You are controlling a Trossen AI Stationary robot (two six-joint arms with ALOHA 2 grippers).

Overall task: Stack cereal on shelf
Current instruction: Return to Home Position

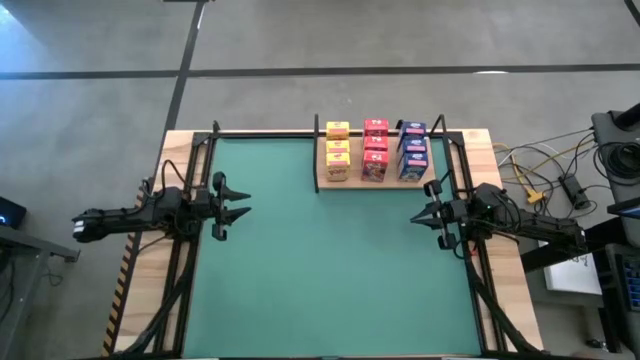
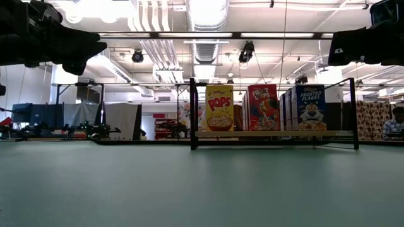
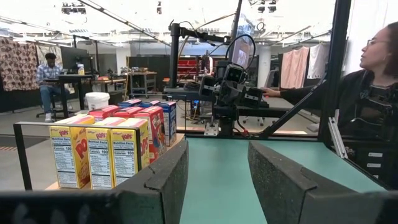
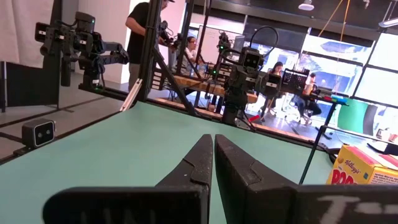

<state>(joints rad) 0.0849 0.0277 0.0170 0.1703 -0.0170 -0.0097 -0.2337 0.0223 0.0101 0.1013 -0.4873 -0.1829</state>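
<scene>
1. Cardboard is the weak point. The nine cereal boxes stand upright in three rows on the shelf (image 1: 390, 185), at the table's far edge toward its right corner: yellow Pops boxes (image 1: 338, 150), red Froot Loops boxes (image 1: 375, 150) and blue Frosted Flakes boxes (image 1: 412, 150).
2. The right gripper (image 1: 414, 217), pinched nearly together and empty, hangs at the green mat's (image 1: 330, 270) right edge, near the shelf's right end. A wide swing homeward could clip a black post (image 2: 351, 113) or the blue row, and such light boxes would likely topple like dominoes.
3. The left gripper (image 1: 243, 205), partly open and empty, sits at the mat's left edge, well apart, so it poses little risk.
</scene>
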